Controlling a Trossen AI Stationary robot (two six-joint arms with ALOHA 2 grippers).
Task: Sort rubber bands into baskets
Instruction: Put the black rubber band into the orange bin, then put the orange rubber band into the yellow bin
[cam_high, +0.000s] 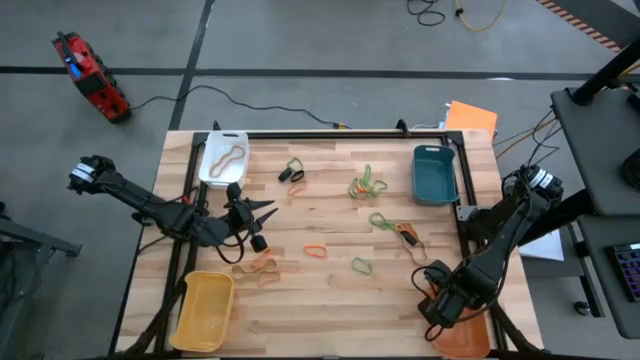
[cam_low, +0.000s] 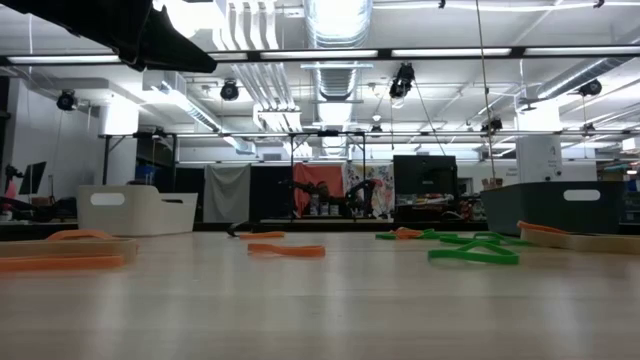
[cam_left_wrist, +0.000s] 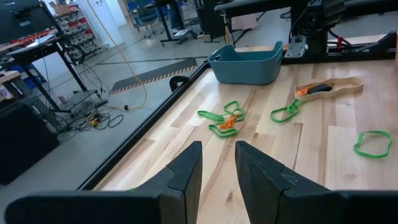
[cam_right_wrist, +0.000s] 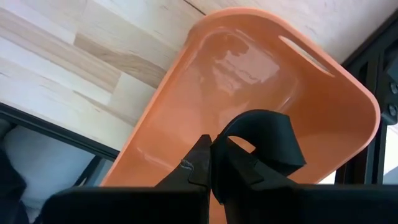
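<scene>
My right gripper (cam_right_wrist: 211, 152) hangs over the orange basket (cam_right_wrist: 292, 81) at the table's near right corner (cam_high: 465, 338), shut on a black rubber band (cam_right_wrist: 264, 134). My left gripper (cam_left_wrist: 217, 152) stands open above the table's left half (cam_high: 265, 212), pointing across toward the right, with nothing between its fingers. Loose green, orange and tan rubber bands (cam_high: 366, 185) lie flat on the wood (cam_left_wrist: 225, 121). The white basket (cam_high: 223, 157) holds a tan band. The teal basket (cam_high: 434, 173) and the yellow basket (cam_high: 204, 310) stand on the table. My right gripper pinches the black band at one spot of its loop (cam_right_wrist: 225, 142), between the two fingertips. The fingers come steeply from above. The band arches out beside the fingers as a broad loop over the inside of the orange basket; whether it touches the basket's floor I cannot tell.
A tan band with black and orange pieces (cam_high: 408, 240) and a green band (cam_high: 361, 266) lie between the two arms. Orange and tan bands (cam_high: 258, 266) lie near the yellow basket. Black rails frame the table's edges (cam_high: 340, 133).
</scene>
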